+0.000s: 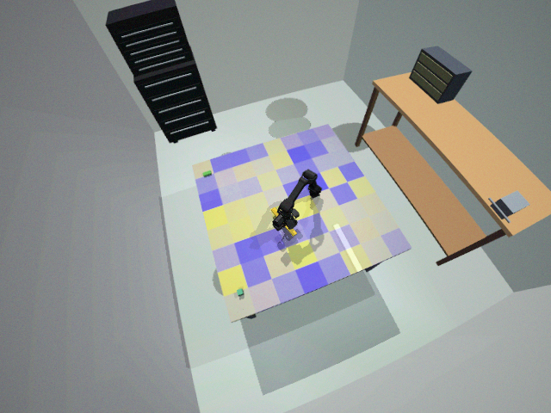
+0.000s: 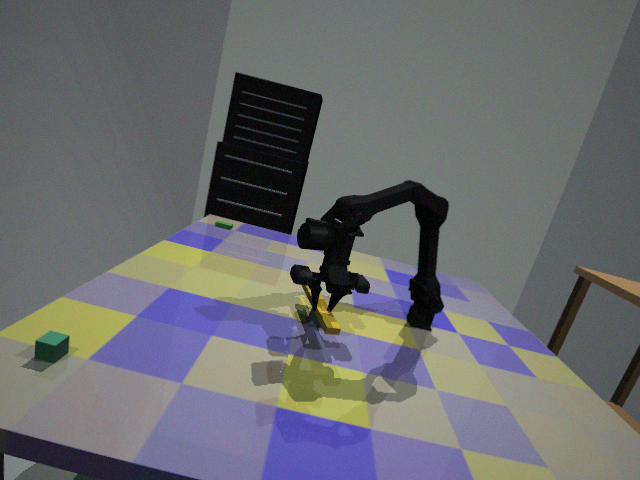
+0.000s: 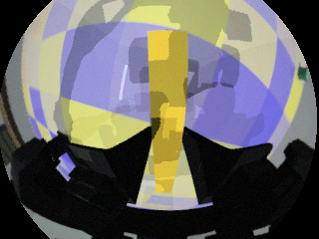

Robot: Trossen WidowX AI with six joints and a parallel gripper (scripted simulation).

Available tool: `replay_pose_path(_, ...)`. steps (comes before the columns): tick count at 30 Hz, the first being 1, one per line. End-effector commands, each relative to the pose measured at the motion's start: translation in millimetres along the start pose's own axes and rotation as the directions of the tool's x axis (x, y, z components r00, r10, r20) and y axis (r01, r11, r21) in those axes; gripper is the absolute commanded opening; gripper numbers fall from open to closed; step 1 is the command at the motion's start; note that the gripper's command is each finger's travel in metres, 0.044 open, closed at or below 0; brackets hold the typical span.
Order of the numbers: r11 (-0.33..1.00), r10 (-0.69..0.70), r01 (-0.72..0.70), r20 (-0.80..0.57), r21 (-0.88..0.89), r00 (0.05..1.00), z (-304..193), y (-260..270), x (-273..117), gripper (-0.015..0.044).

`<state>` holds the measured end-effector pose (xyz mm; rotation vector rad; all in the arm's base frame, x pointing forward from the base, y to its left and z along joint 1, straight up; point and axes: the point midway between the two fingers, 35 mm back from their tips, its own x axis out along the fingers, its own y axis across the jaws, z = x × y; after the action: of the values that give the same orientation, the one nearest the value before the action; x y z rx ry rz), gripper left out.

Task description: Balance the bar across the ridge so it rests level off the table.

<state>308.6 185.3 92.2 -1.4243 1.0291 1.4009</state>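
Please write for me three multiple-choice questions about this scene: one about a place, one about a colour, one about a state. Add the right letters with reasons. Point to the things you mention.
1. Where is the bar [image 1: 292, 231] [image 2: 331, 325] [image 3: 167, 75]?
A) Under the table [image 1: 311, 277] [image 2: 227, 413] [image 3: 100, 75]
B) Between the fingers of the tool [image 1: 286, 223] [image 2: 322, 311] [image 3: 166, 129]
C) On the wooden bench [image 1: 449, 138] [image 2: 607, 281]

2. What colour is the bar?
A) Yellow
B) Red
C) White

3. How does the arm [image 1: 294, 195] [image 2: 385, 200] stand?
A) Straight up
B) Flat on the table
C) Bent, tool pointing down

Answers:
1. B: the wrist view shows a finger on each side of it.
2. A: all three views show yellow.
3. C: the exterior view shows the bend and the fingers pointing down.
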Motion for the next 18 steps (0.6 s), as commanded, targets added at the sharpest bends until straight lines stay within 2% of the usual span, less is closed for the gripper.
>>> replay_pose_path(1,1.0,0.0,0.0,0.0,0.0,1.0,-0.1,0.0,0.1,0.0171)
replay_pose_path(18,1.0,0.0,0.0,0.0,0.0,1.0,-0.1,0.0,0.1,0.0185)
